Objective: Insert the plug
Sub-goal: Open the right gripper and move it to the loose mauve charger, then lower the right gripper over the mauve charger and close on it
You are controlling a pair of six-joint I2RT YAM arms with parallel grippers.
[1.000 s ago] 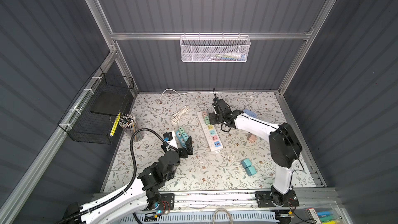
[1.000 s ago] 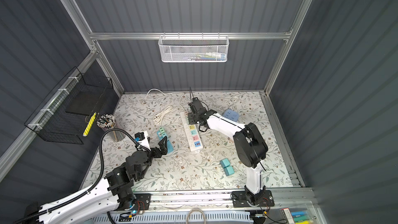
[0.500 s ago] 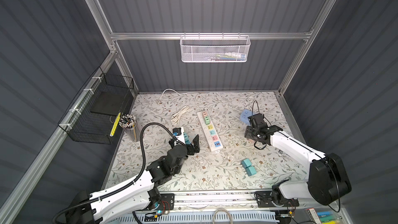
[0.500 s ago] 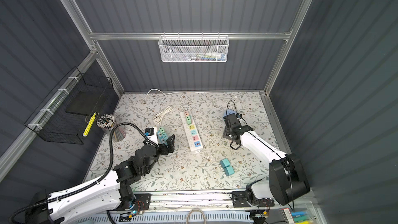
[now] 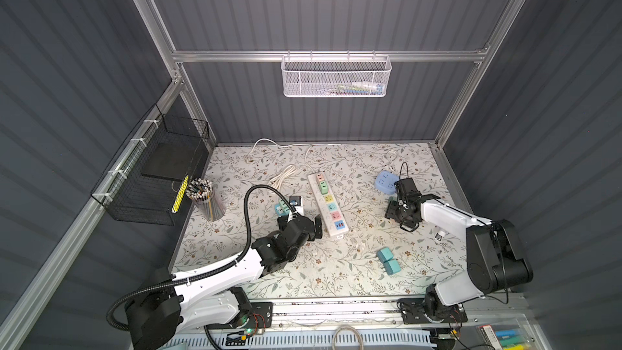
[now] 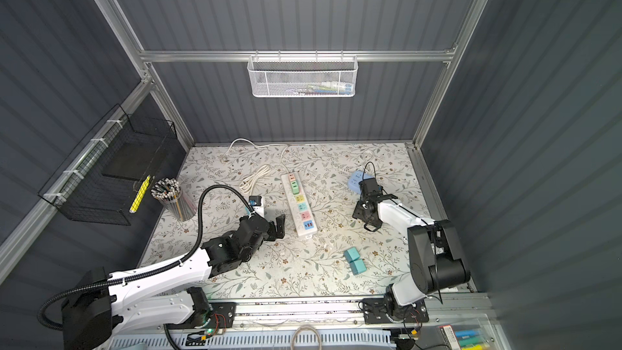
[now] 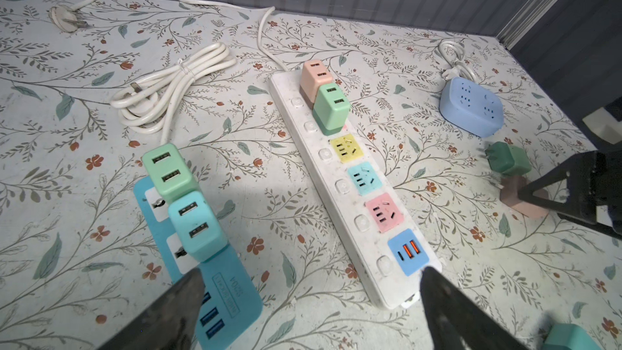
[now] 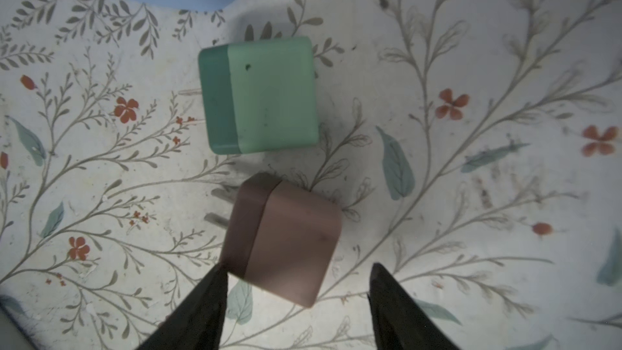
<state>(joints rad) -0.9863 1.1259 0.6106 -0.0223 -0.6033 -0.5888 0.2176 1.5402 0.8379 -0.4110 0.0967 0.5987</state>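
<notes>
Plug [image 8: 282, 240], pink, flat on bench [image 5: 340, 264], well right of strip [image 5: 328, 202], prongs toward strip. Right jaws parted, empty, plug partly between tips, one tip at prong-end corner; nearer arm. Left jaws wide apart, empty, by strip's end.

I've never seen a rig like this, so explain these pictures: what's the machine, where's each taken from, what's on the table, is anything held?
Two white-and-black robot arms stand at a flower-patterned table. Two pictures look down from above; two come from wrist cameras. Lying there: a long white power strip, a flat blue power strip, a rounded blue socket block, two teal cube plugs, a loose green cube plug and a loose pink cube plug. The left end effector is open, empty. The right end effector hangs open over the pink plug, not gripping it.
</notes>
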